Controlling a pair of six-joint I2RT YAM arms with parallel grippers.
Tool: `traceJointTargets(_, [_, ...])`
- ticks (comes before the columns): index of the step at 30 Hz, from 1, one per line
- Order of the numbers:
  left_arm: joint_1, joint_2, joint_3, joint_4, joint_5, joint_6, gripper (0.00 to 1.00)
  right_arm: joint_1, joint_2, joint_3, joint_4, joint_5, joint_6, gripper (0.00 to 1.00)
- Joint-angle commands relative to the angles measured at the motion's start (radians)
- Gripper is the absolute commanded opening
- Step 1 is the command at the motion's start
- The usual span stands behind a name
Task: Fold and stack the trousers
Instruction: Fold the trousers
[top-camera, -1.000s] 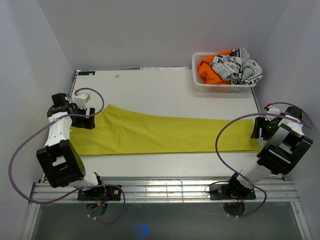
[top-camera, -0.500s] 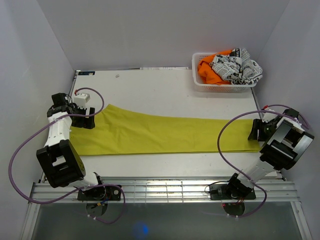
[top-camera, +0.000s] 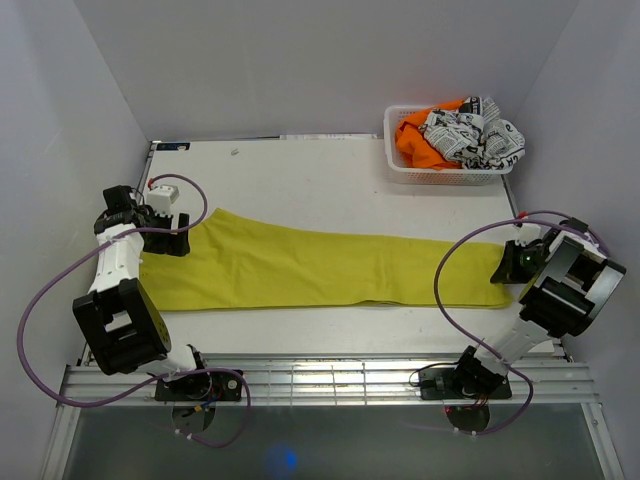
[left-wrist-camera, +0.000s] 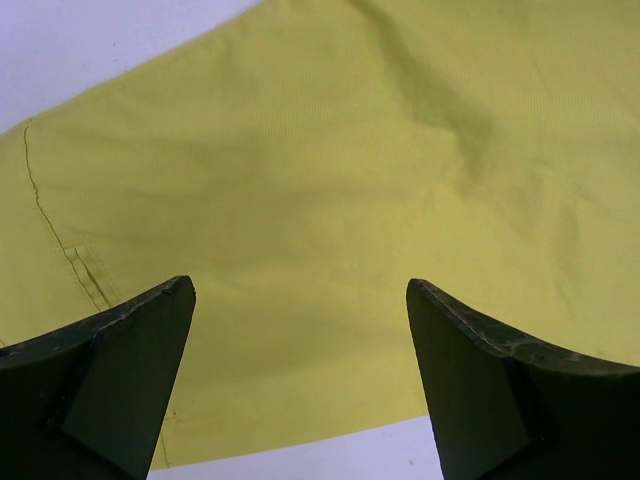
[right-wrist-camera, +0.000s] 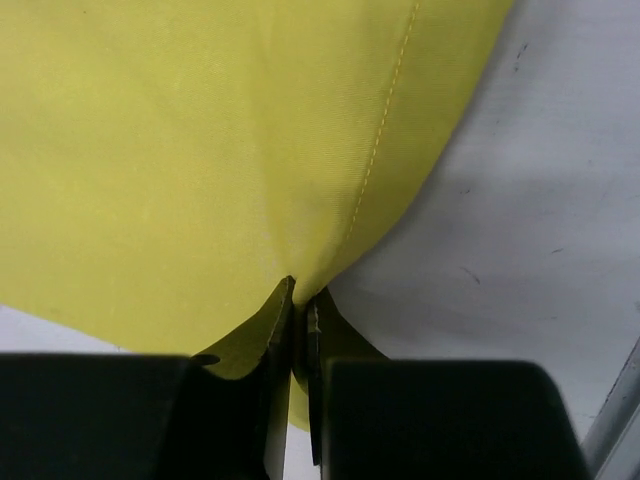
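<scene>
Since the trousers (top-camera: 320, 268) lie stretched flat across the middle of the counter (top-camera: 330, 175), wider waist end to the left and leg cuffs off to the right, I'd say the legs are already folded together and we're at the very start of the next fold, the grab-the-cuffs part. At the cuff end the right claw (right-wrist-camera: 300, 300) is pressed together, pinching a little peak of the yellow cloth right by the hem, with fabric fanning out from the fingertips and bare counter just beside it. Over at the waist end the left claw (left-wrist-camera: 298, 290) is spread wide and hangs above the cloth, which fills the gap between its fingers. Can't tell from the wrist view whether the tips actually touch it. So one end is caught, the other isn't. My guess for the next move: right alone has to lift the cuff end and carry it over toward the waist without the legs sliding apart. A basket (top-camera: 400, 165) holding an orange garment (top-camera: 415, 140) and a printed cloth (top-camera: 475, 135) sits at the far right corner, well apart from all this.
</scene>
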Motion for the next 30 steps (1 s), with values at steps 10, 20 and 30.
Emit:
traceJointTargets(10, [-0.005,-0.069,-0.070,0.020,0.071,0.023,0.98,-0.101,-0.095,0.374,-0.377,-0.086,-0.126,0.08])
traceJointTargets(20, [-0.005,-0.019,-0.096,0.006,0.142,0.017,0.98,0.231,-0.272,0.215,-0.317,-0.341,0.096,0.08])
traceJointTargets(30, [-0.006,0.014,-0.140,0.028,0.147,-0.006,0.98,0.699,-0.331,0.010,0.234,-0.389,0.634,0.08])
